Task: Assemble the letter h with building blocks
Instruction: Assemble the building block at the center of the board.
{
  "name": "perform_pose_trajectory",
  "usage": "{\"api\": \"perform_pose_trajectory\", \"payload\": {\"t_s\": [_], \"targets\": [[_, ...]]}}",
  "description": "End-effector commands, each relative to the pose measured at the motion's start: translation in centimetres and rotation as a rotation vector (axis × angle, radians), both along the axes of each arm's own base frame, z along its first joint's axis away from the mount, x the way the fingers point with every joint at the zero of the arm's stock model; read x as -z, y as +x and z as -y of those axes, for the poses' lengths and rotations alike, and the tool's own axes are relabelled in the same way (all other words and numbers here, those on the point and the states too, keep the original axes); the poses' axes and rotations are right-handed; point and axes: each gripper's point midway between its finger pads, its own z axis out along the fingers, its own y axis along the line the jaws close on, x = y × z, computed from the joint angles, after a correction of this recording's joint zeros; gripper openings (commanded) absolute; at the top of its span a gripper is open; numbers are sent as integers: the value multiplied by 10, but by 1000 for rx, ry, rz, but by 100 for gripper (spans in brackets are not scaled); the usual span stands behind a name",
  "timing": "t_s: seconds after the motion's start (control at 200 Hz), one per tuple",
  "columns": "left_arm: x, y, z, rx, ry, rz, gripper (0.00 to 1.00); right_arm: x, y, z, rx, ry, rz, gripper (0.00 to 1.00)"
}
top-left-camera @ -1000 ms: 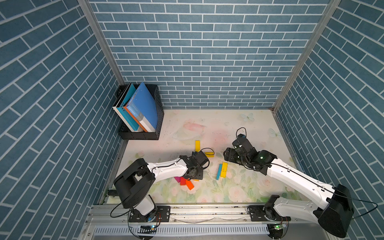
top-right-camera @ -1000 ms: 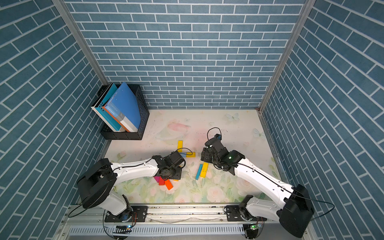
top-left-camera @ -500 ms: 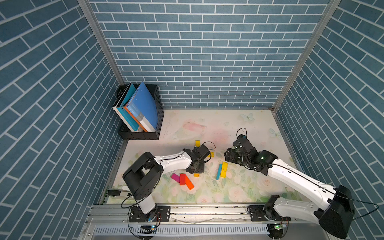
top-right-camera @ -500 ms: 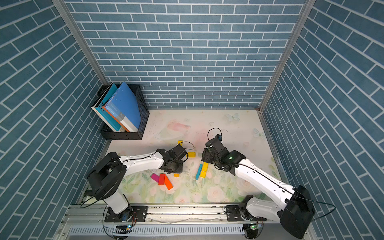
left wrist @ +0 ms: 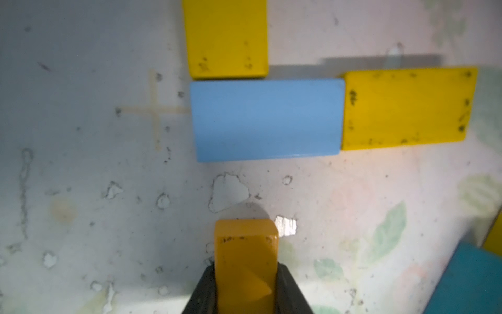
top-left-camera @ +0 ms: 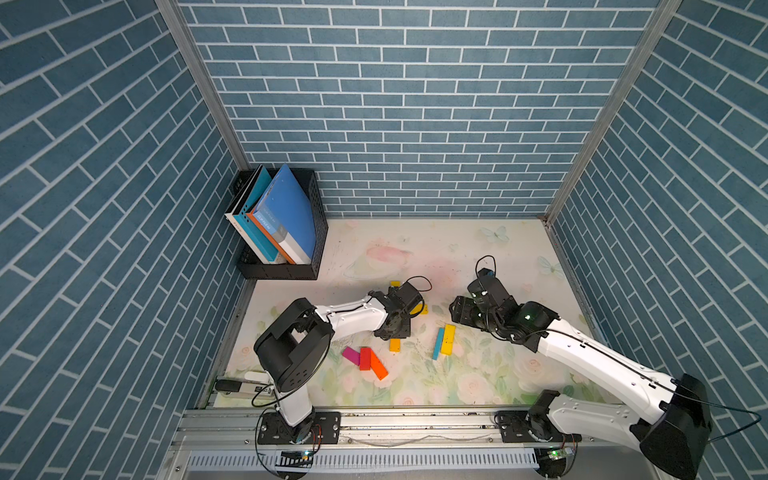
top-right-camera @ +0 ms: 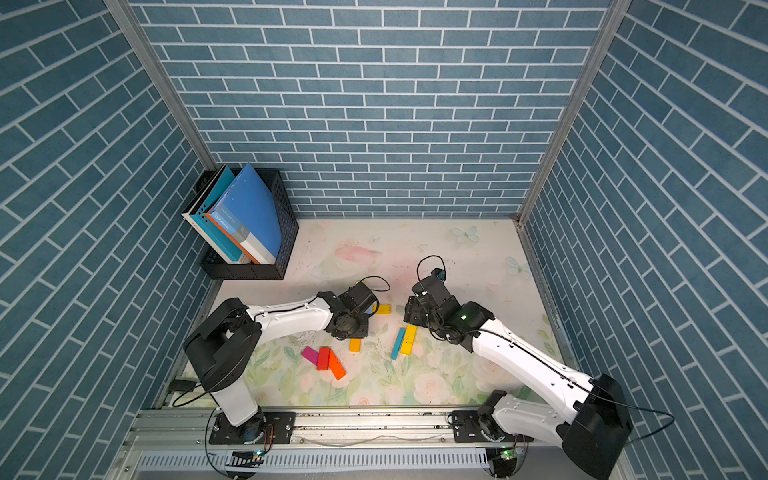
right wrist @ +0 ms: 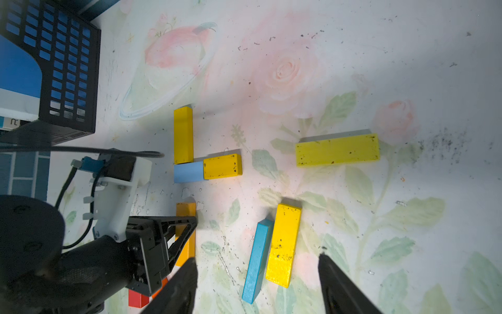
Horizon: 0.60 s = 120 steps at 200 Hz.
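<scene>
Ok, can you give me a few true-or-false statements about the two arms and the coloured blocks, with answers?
1. The left gripper is shut on an amber block. True.
2. The right gripper holds the teal block. False: its jaws stand open and empty; the teal block lies on the table.
3. The light blue block touches two yellow blocks. True.
4. The books lie flat on the table. False: the books lean in a black rack.
</scene>
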Motion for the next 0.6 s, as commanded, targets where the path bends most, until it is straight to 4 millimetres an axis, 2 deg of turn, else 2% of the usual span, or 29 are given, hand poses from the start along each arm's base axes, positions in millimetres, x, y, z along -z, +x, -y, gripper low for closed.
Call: {"api": "perform_pose_trajectory", "payload": {"t_s": [0.0, 0.26, 0.595], "targets": [[12, 3, -7, -1, 52, -13, 25, -4, -1, 7, 33, -3, 5, 71], [8, 22, -15, -12, 74, 7, 21, 0, -1, 7, 34, -7, 0, 71], [12, 29, -16, -5, 65, -3, 20, 2, 0, 5, 32, -6, -4, 71]]}}
